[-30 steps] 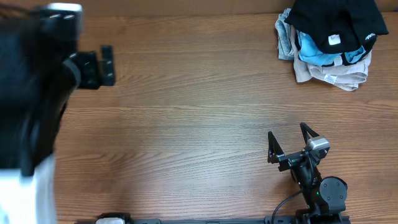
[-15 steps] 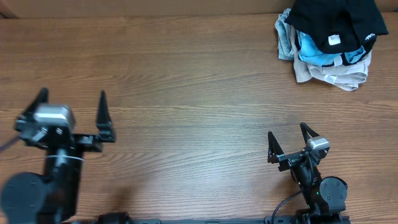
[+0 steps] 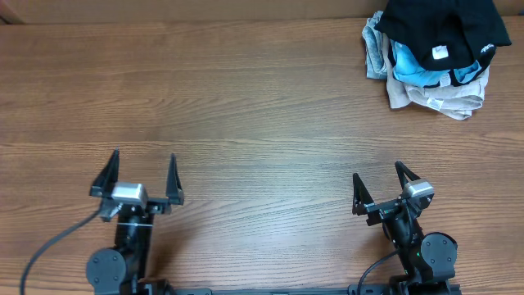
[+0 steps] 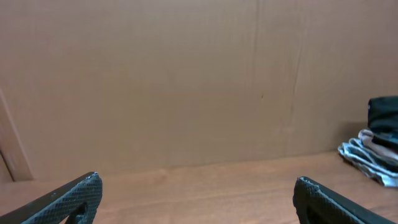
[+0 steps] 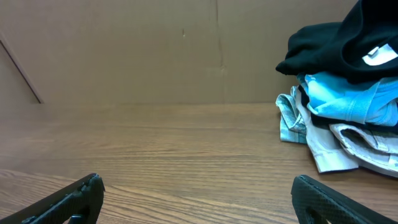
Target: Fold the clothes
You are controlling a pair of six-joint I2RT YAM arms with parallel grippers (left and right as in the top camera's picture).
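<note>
— So, where is the black T-shirt point(image 3: 442, 24)?
— Crumpled at the far right corner of the table point(image 3: 246, 106), on top of a light blue shirt point(image 3: 407, 61) and grey and beige garments point(image 3: 442, 100), its white tag point(image 3: 440, 52) showing.
— And the grippers?
— The left gripper point(image 3: 142, 159) and right gripper point(image 3: 377, 171) sit at the near edge, jaws spread wide, holding nothing, well apart from the T-shirt.

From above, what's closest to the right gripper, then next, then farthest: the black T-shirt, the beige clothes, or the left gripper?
From the right gripper:
1. beige clothes, back right corner, under the others.
2. black T-shirt, lying on top of them, farther back.
3. left gripper, far over on the left side.
</note>
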